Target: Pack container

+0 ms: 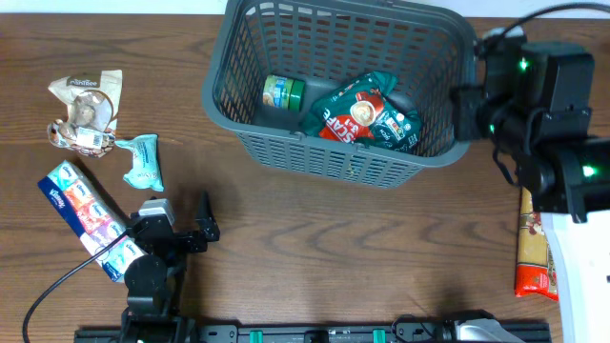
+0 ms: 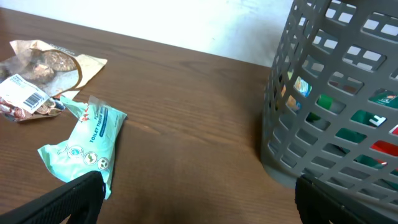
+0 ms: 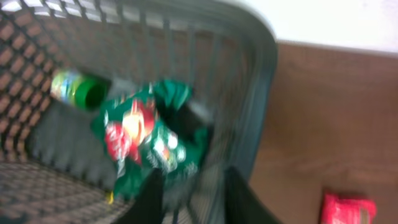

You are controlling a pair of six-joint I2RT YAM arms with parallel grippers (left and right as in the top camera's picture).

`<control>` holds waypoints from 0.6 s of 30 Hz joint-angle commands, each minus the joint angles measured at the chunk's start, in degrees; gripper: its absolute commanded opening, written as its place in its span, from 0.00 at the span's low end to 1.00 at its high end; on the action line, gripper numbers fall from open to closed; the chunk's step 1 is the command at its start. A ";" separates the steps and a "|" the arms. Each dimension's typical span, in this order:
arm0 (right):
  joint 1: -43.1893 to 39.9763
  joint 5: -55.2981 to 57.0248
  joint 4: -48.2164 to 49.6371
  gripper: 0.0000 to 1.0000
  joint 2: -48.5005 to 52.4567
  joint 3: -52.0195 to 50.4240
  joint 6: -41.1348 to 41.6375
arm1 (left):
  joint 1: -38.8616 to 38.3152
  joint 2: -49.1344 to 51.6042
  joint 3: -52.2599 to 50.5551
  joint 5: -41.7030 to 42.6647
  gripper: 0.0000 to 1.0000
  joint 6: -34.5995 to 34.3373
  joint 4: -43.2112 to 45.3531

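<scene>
Right-wrist view wholly blurred, red packet (image 3: 347, 209) half off its bottom edge, container (image 2: 278, 134) past the left-wrist view's right edge.

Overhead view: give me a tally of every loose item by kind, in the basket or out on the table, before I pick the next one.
Packets: 3 (green-and-red foil packet in the dark grey plastic basket; crumpled beige packet; red-orange packet at the right edge)
Tissue packs: 2 (mint-green soft pack; long blue pack)
Jars: 1 (green-lidded jar in the basket)
Total: 6
</scene>
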 commanded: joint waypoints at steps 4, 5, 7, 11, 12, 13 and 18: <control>-0.35 0.24 -11.19 0.01 -0.79 0.28 7.82 | 0.24 0.07 -1.09 -1.33 0.98 -0.13 -2.16; -0.35 0.22 -13.20 0.01 -0.79 0.28 8.31 | 0.24 0.09 -1.09 -1.33 0.98 -0.13 -2.16; -0.35 0.07 -15.96 0.01 -0.79 0.28 8.98 | 0.24 0.07 -1.09 -1.33 0.99 -0.13 -2.16; -0.22 -0.44 -19.02 0.01 -0.79 0.28 8.96 | 0.24 0.09 -1.09 -1.33 0.99 -0.13 -2.16; -0.11 -0.44 -19.69 0.01 -0.79 0.28 8.92 | 0.24 0.07 -1.09 -1.33 0.99 -0.13 -2.16; -0.04 -0.46 -20.48 0.01 -0.79 0.26 8.94 | 0.24 0.07 -1.09 -1.33 0.98 -0.13 -2.16; -0.02 -2.51 -23.63 0.01 -0.79 0.20 8.50 | 0.24 0.09 -1.09 -1.33 0.99 -0.13 -2.16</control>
